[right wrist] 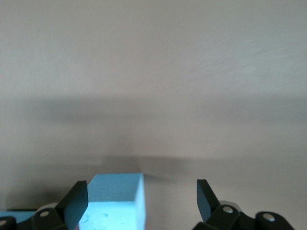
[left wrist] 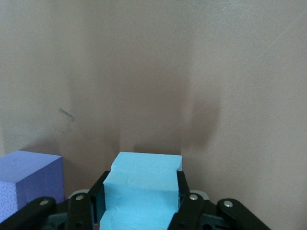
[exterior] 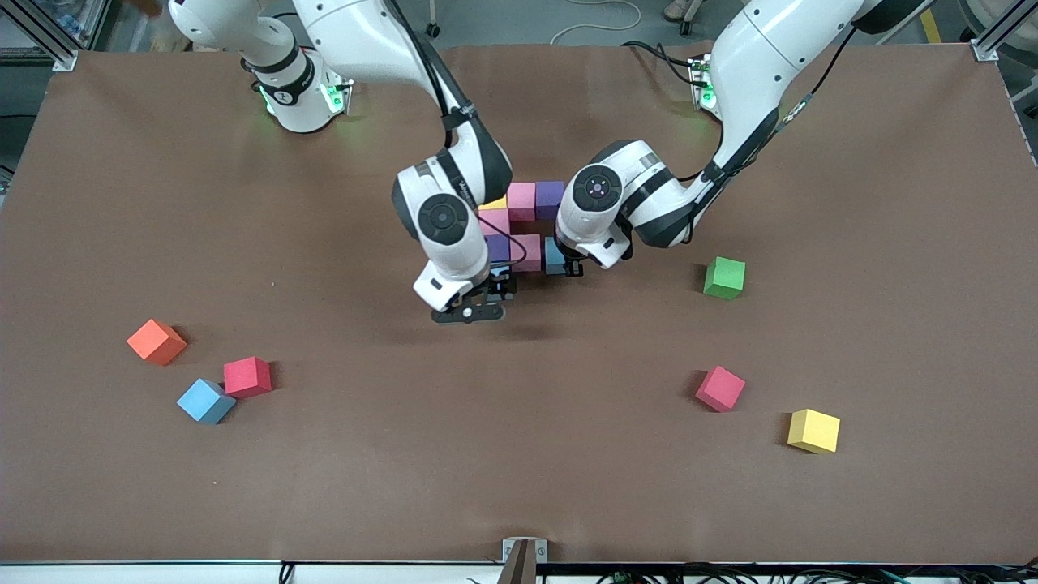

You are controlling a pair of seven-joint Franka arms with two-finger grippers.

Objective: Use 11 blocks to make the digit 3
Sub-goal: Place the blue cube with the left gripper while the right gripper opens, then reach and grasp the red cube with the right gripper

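Observation:
Several blocks form a cluster mid-table: yellow (exterior: 491, 203), pink (exterior: 521, 200), purple (exterior: 550, 198), pink (exterior: 495, 221), purple (exterior: 497, 247) and pink (exterior: 529, 252). My left gripper (exterior: 568, 266) (left wrist: 141, 184) is shut on a light blue block (exterior: 555, 255) (left wrist: 144, 182) right beside that last pink block, with a purple block (left wrist: 29, 184) close by. My right gripper (exterior: 474, 311) (right wrist: 142, 191) hangs open at the cluster's camera-side edge. A light blue block (right wrist: 117, 201) sits low between its fingers, close to one of them. Red (exterior: 247, 376), light blue (exterior: 206, 401), red (exterior: 720, 388) and yellow (exterior: 813, 430) blocks lie loose.
An orange cube (exterior: 156, 341) lies toward the right arm's end, next to the loose red and light blue blocks. A green cube (exterior: 724, 277) sits toward the left arm's end, beside the left arm. Brown table (exterior: 519, 454) stretches toward the front camera.

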